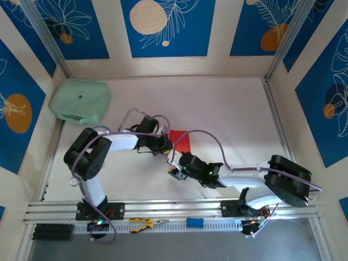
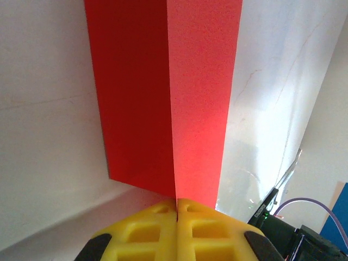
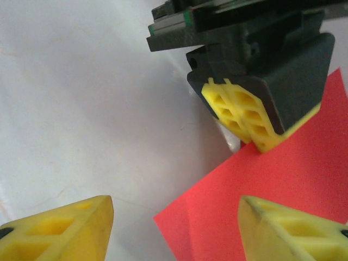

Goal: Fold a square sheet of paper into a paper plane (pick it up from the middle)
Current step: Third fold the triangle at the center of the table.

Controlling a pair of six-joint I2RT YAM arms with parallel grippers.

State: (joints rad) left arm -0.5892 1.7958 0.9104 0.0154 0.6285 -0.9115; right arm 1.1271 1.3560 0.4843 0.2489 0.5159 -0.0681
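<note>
The square sheet of paper (image 1: pixel 182 142) lies creased near the table's (image 1: pixel 234 109) middle, with the left gripper (image 1: pixel 166 145) at its 9 o'clock and the right gripper (image 1: pixel 175 172) at its 6 o'clock.

From the left wrist, yellow fingertips (image 2: pixel 157 217) pressed together pinch the sheet's 6 o'clock edge.

From the right wrist, the right gripper's fingers stand spread, with red paper toward 4 o'clock.

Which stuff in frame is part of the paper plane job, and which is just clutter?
Job: square sheet of paper, folded, pinched in the shut left gripper; right gripper, open, close by.
Lying about: mint-green pouch, far left corner; yellow-handled pliers and small blue object on the near rail.
</note>
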